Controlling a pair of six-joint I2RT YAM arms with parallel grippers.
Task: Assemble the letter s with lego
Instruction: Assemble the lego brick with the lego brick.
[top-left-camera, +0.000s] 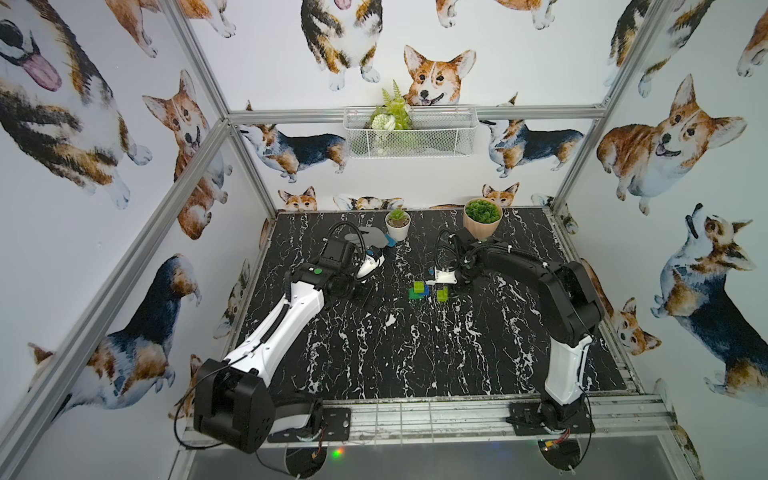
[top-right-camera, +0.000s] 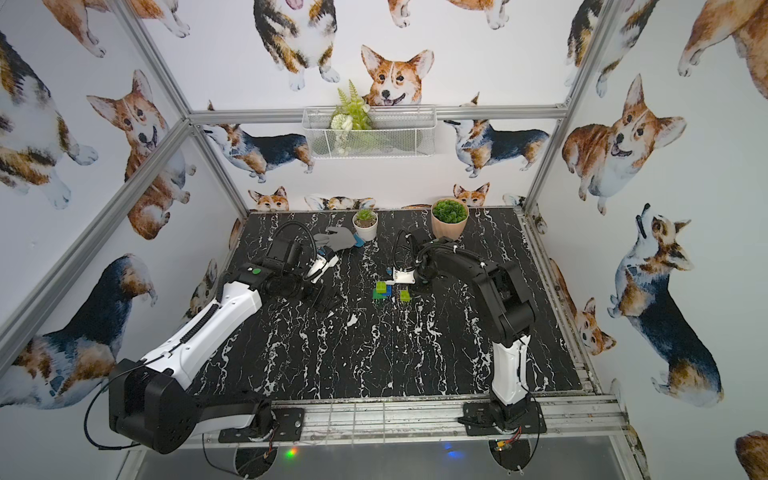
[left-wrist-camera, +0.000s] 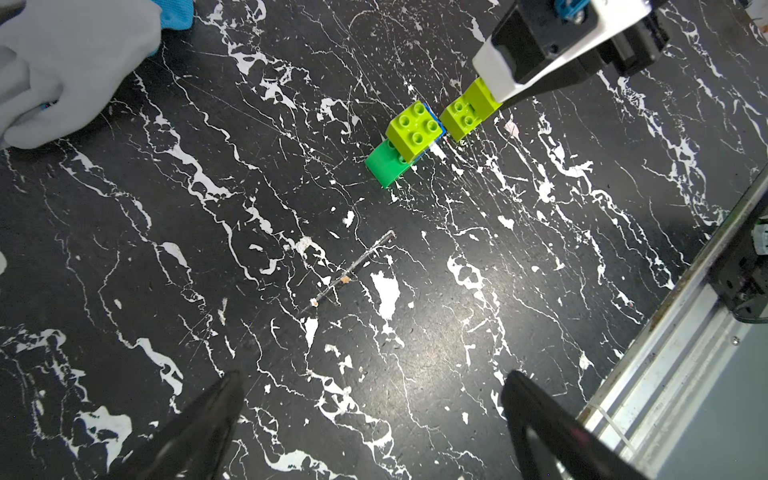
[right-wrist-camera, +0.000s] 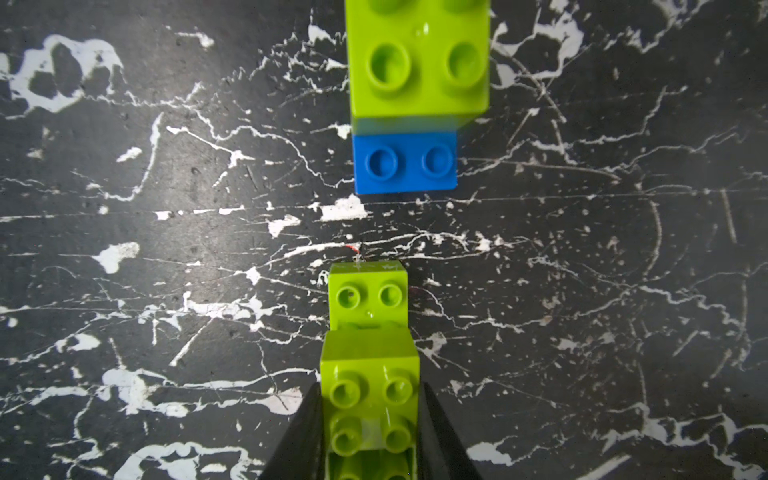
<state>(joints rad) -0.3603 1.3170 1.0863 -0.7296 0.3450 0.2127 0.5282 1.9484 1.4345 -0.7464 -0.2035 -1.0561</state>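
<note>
Between the tips of the right pincer, a lime brick pair sits clamped, studs up, apparently lined up to join the blue-and-green stack just beside it at nine o'clock in both top views; farther out, the left pincer gapes empty.

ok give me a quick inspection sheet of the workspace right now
surface: black marble-look tabletop, scuffed, a thin stick-like bit lying on it
job's things: lime-green brick pair held, a gap from the blue brick; lime-green brick stacked on blue and dark green brick
clutter: grey glove, white-potted succulent, tan-potted succulent
end effectors: left end effector open, empty; right end effector shut on the lime-green brick pair
cables: black cable loops at both wrists, clear of the bricks
surroundings: corgi-print walls, aluminium frame, wire basket with greenery
</note>
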